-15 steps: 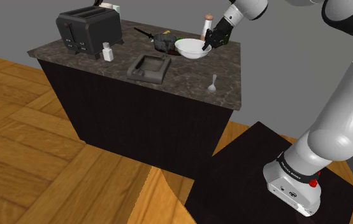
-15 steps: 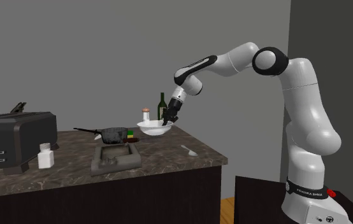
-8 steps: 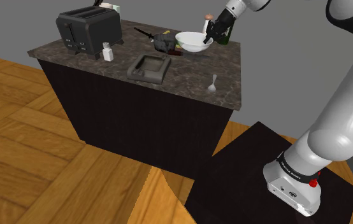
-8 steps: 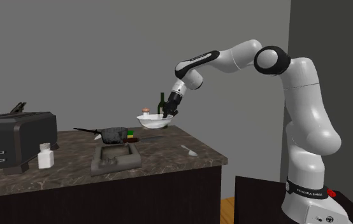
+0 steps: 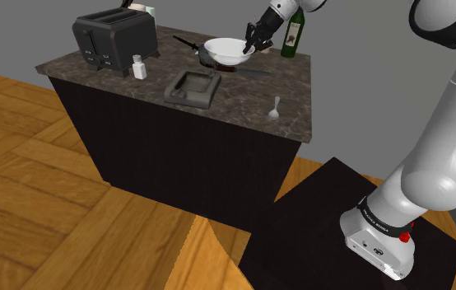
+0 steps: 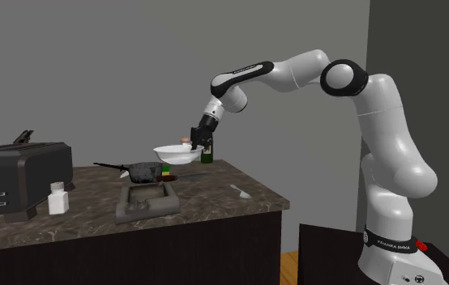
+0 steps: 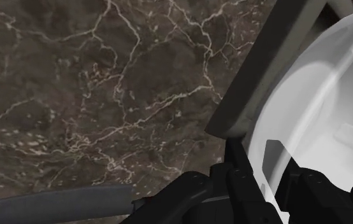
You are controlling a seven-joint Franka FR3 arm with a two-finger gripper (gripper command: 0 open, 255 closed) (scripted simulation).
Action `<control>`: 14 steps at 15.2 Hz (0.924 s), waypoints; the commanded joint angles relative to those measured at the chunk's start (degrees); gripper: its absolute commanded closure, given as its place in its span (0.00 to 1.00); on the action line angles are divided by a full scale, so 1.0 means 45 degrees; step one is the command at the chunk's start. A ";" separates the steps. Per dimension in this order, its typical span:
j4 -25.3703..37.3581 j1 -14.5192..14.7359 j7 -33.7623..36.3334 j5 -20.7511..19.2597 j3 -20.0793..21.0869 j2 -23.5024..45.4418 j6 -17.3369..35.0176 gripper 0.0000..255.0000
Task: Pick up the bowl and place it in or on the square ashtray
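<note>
Bowl, white, stiff, judged light but breakable and slippery, is clamped by its rim between the fingers of the gripper, raised off the counter; the square ashtray lies below, well apart from them.

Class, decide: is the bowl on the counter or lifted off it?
Lifted: the gripper clasps the bowl by its rim; it hangs above the counter.

Grey wall, parquet floor, marble counter
</note>
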 commanded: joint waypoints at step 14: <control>0.1939 0.1556 0.2308 -0.0138 0.0928 0.1919 0.1313 1.00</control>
